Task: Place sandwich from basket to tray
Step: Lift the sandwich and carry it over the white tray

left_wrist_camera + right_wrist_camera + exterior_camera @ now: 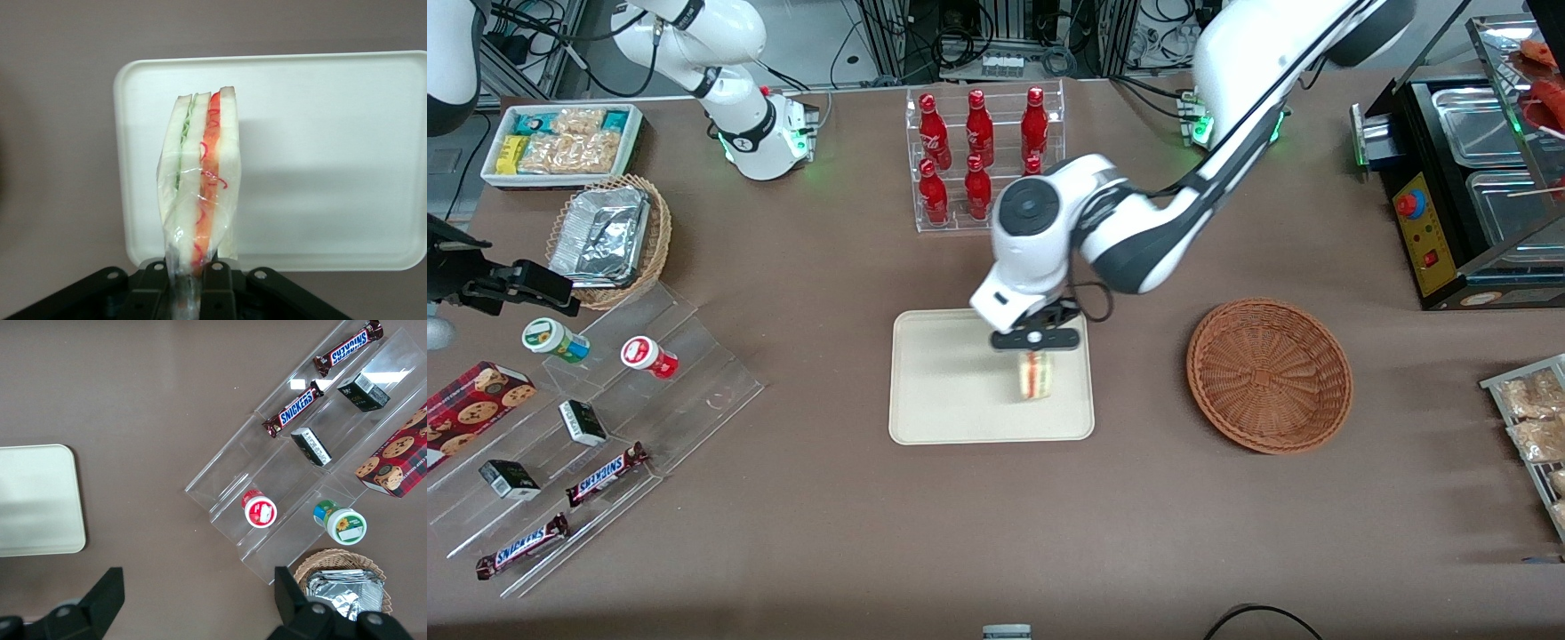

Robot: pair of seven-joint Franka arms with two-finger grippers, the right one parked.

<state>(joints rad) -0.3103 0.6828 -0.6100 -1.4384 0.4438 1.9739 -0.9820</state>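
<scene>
The gripper (1035,348) hangs over the tray (943,400), its fingers (217,287) pressed together on the narrow end of the sandwich (1033,374). In the wrist view the sandwich (199,180) stands on edge between the pads, wrap bunched at the pinch point, red and green filling stripes facing the camera, with the cream tray (333,167) underneath it. Whether the wedge touches the tray surface cannot be told.

Near the front camera, toward the parked arm's end of the table, a clear stepped stand (596,427) carries two Snickers bars (605,473), two small dark boxes (509,479) and two round tubs (557,340); a cookie box (471,411) lies on it.

Beside the tray, toward the working arm's end, the basket (1269,374) sits with nothing in it.

Farther from the camera, a lighter wicker basket (610,240) holds foil containers, and above it in the front view a white box (562,142) holds snack packets. A clear rack (985,156) holds six visible red bottles.
</scene>
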